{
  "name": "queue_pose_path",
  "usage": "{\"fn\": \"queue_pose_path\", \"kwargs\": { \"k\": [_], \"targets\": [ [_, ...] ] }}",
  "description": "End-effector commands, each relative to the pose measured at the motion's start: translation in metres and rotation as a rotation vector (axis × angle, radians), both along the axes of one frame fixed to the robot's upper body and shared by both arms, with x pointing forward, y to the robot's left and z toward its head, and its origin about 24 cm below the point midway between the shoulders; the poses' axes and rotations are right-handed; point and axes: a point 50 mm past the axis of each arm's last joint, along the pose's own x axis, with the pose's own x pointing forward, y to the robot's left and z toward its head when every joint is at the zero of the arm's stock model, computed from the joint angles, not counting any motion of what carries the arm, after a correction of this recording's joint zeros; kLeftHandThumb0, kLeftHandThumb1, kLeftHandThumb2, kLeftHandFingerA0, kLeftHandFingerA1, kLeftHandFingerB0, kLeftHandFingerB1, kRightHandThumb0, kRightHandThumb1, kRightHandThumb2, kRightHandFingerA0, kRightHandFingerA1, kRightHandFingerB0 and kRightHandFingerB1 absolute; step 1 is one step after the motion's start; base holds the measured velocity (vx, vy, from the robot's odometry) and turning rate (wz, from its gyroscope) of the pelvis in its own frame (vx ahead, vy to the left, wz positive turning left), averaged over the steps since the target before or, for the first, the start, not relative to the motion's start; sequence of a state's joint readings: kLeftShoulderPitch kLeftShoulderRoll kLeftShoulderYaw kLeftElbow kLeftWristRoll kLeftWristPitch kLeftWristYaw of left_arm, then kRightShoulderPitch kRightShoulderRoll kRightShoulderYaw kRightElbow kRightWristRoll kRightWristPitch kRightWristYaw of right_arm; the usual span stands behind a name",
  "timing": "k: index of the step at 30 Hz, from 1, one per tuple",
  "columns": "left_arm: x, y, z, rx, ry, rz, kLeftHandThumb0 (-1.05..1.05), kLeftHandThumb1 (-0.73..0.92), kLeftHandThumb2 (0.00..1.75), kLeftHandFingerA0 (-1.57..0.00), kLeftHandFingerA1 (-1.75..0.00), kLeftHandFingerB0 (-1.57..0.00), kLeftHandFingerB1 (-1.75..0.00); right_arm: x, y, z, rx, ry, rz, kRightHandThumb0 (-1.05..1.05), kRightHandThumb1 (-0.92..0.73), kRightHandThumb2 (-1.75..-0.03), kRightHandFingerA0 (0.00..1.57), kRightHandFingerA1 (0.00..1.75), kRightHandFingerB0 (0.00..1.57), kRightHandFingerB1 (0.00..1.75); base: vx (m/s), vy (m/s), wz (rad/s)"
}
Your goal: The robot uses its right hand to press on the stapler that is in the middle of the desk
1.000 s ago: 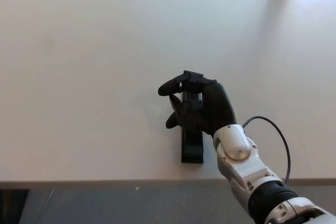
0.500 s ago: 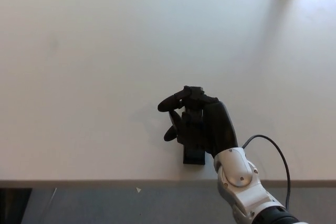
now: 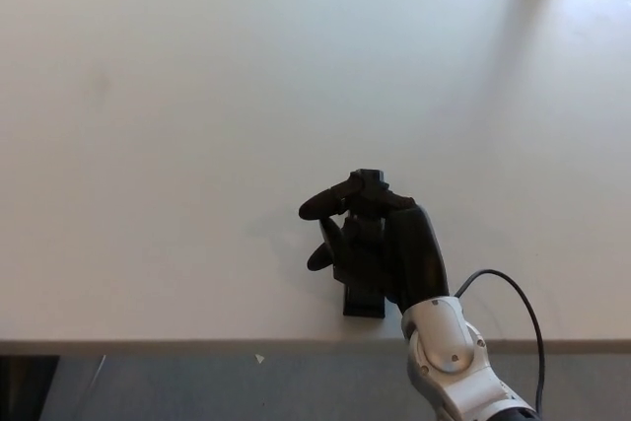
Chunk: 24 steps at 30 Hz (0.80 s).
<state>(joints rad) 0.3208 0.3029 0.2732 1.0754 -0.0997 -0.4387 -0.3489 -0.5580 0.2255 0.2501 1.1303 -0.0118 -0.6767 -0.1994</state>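
A black robot right hand (image 3: 380, 244) lies over a black stapler (image 3: 363, 295) near the front edge of a plain, smooth white worktop (image 3: 197, 96). Its thick fingers (image 3: 325, 202) are curled loosely above the stapler, gripping nothing. The pressing step appears under way; next it likely calls for a firm downward push. The stapler is narrow, boxy and mostly hidden. The glossy white wrist carries a thin black cable (image 3: 523, 308).
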Motion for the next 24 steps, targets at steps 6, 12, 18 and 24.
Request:
{"fn": "queue_pose_path", "kwargs": {
  "k": [6, 12, 18, 24],
  "targets": [
    [0.121, 0.005, 0.037, 0.082, -0.344, -0.089, -0.37, 0.6, 1.17, -0.03, -0.51, -0.03, -0.5, -0.039, -0.003, -0.081, -0.245, 0.583, 0.027, -0.19, -0.8, -0.62, 1.14, 1.07, 0.77, 1.04, 0.0, 0.0, 0.0],
    [0.149, 0.006, 0.051, 0.094, -0.372, -0.091, -0.37, 0.61, 1.17, -0.03, -0.51, -0.01, -0.5, 0.077, -0.058, 0.259, 0.171, -0.589, -0.054, -0.2, -0.78, -0.65, 1.2, 1.27, 0.74, 1.18, 0.0, 0.0, 0.0],
    [0.153, 0.004, 0.053, 0.063, -0.421, -0.097, -0.84, 0.73, 1.11, -0.01, -0.47, -0.06, -0.42, 0.076, -0.068, 0.26, 0.151, -0.615, -0.05, -0.16, -0.73, -0.71, 1.28, 1.07, 0.85, 1.12, 0.0, 0.0, 0.0],
    [0.151, 0.004, 0.053, 0.057, -0.426, -0.092, -0.79, 0.71, 1.1, 0.0, -0.44, -0.08, -0.41, 0.073, -0.082, 0.264, 0.157, -0.594, -0.072, -0.24, -0.79, -0.63, 1.26, 1.06, 0.78, 1.14, 0.0, 0.0, 0.0]
  ]
}}
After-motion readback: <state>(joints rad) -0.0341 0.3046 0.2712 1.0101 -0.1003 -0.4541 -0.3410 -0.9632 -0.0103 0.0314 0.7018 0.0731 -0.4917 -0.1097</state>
